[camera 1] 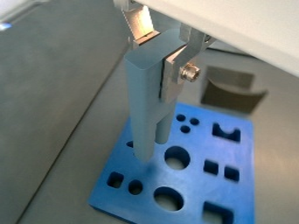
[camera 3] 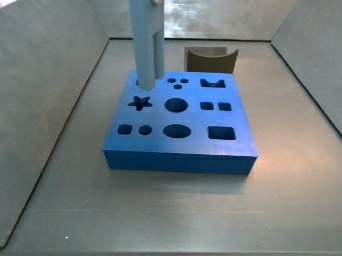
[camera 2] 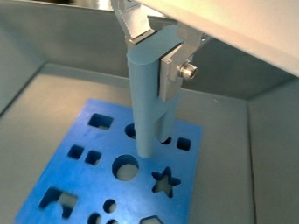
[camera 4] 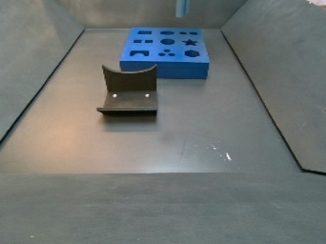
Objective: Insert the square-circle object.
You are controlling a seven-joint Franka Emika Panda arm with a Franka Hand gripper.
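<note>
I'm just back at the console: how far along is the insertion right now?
Done: the tool is shut on the long grey-blue peg, upright over the blue block, so pick-up and transport look finished. The fixture stands bare.

In hand: the peg's lower end is clear above the block's top, and it has not entered a hole.

Left: seating and release.

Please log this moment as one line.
tool: shut on peg | peg: upright, tip above block | fixture: empty
</note>
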